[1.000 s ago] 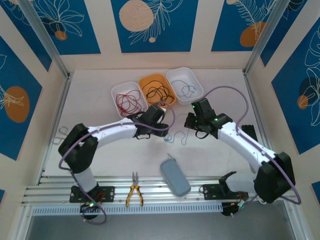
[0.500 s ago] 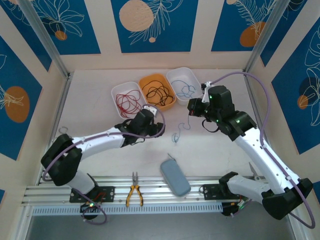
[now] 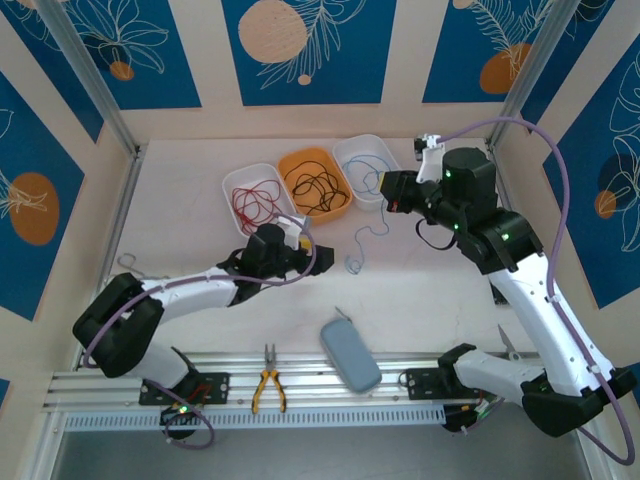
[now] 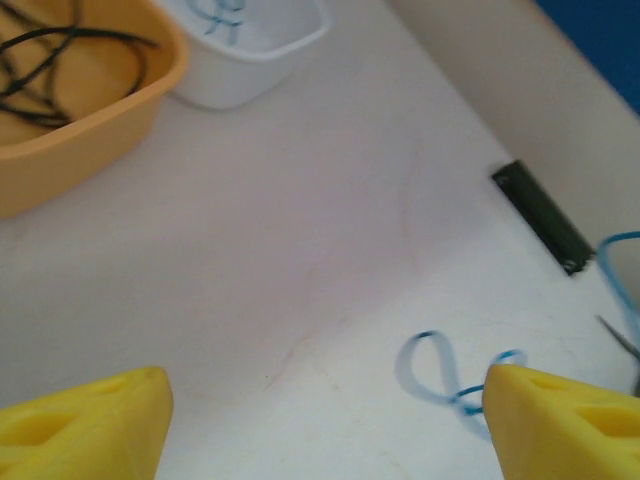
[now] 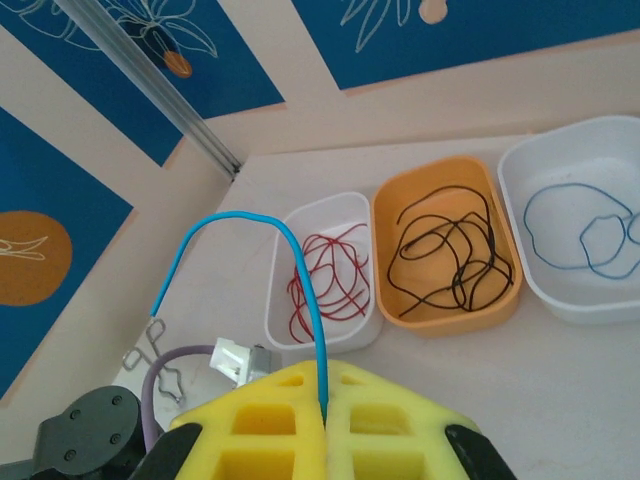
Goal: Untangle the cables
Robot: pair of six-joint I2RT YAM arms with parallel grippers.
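Observation:
My right gripper (image 3: 386, 192) hangs above the table's back right, shut on a light blue cable (image 3: 357, 250) whose tail droops to the table. In the right wrist view the yellow fingers (image 5: 270, 420) pinch that cable (image 5: 300, 270), which arcs up and left. My left gripper (image 3: 304, 250) is low over the middle of the table, jaws wide open with nothing between them (image 4: 320, 420). The blue cable's loop (image 4: 428, 368) lies beside its right fingertip (image 4: 560, 415). Red cables (image 3: 256, 200), black cables (image 3: 316, 184) and light blue cables (image 3: 372, 180) lie sorted in three trays.
The white tray (image 3: 232, 185), orange tray (image 3: 300, 157) and second white tray (image 3: 392, 158) stand in a row at the back. A grey-blue case (image 3: 350, 356) and yellow-handled pliers (image 3: 267, 386) lie near the front rail. A metal wire clip (image 3: 128, 264) sits at the left.
The right arm has risen and swung to the back right, carrying the light blue cable. The left gripper has risen a little and opened wider.

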